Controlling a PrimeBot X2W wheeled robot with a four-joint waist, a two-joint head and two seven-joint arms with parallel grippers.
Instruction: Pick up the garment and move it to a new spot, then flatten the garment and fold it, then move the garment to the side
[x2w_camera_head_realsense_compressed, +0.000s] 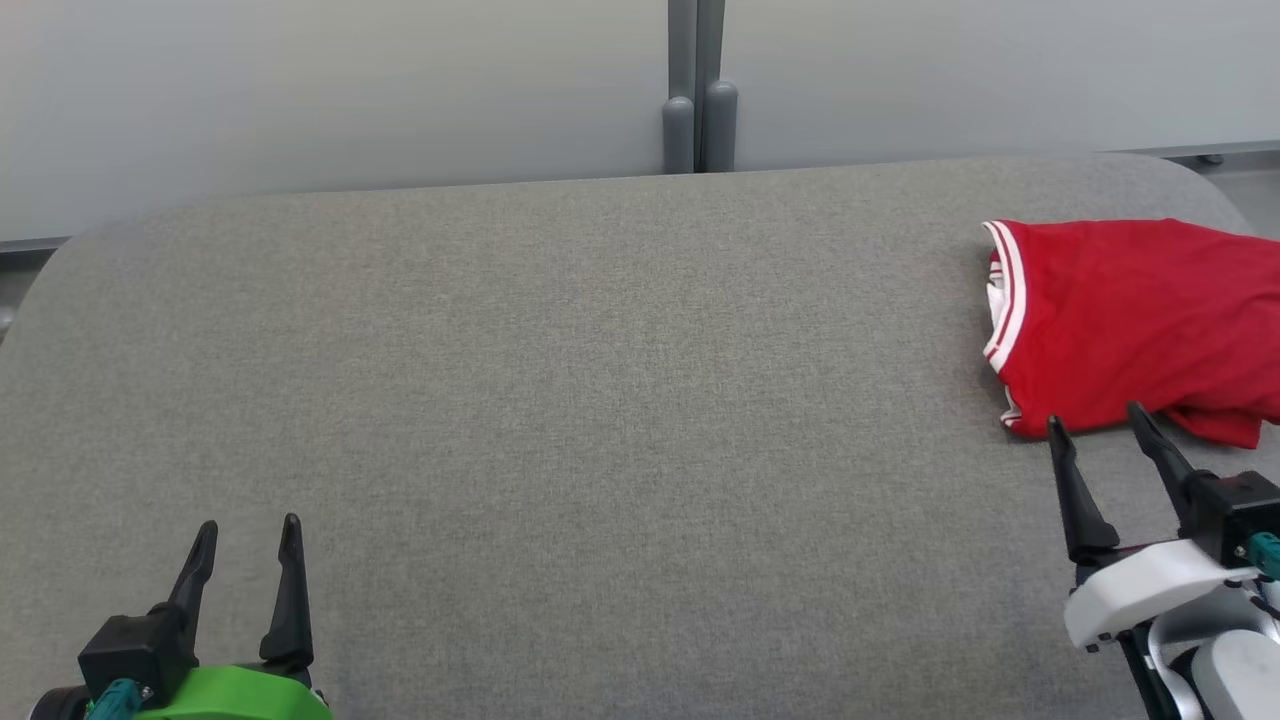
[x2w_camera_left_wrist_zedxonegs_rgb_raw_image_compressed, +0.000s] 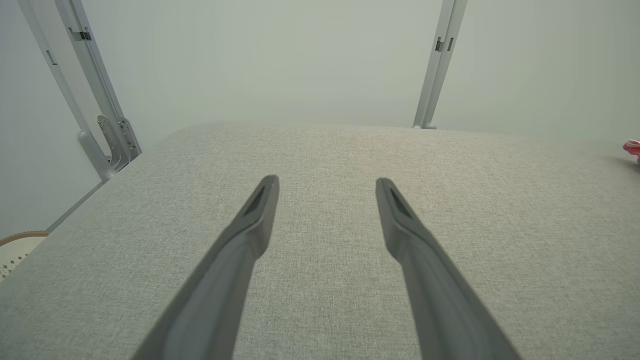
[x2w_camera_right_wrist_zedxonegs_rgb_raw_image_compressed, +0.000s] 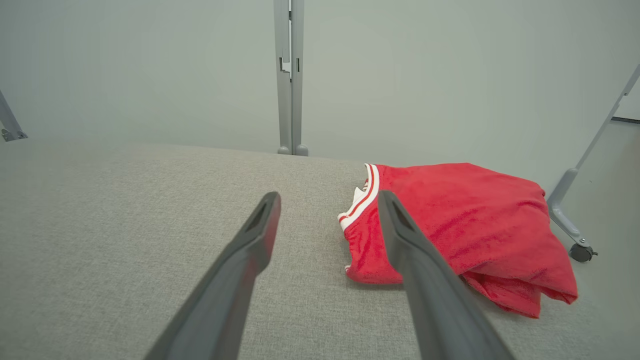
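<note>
The red jersey lies on the right side of the grey worktop, just ahead of the open, empty right jaws; the open left jaws are well apart from it.

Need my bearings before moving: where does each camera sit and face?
Head view: on the head, looking down over the grey fabric-covered table; left claw lower left, right claw lower right, both open.
Left wrist view: on that wrist, looking along the left claw across the table to a pale wall.
Right wrist view: on that wrist, looking along the right claw at the red garment with white-striped trim.
Shared: head and right wrist views both show the garment close to the right claw.
</note>
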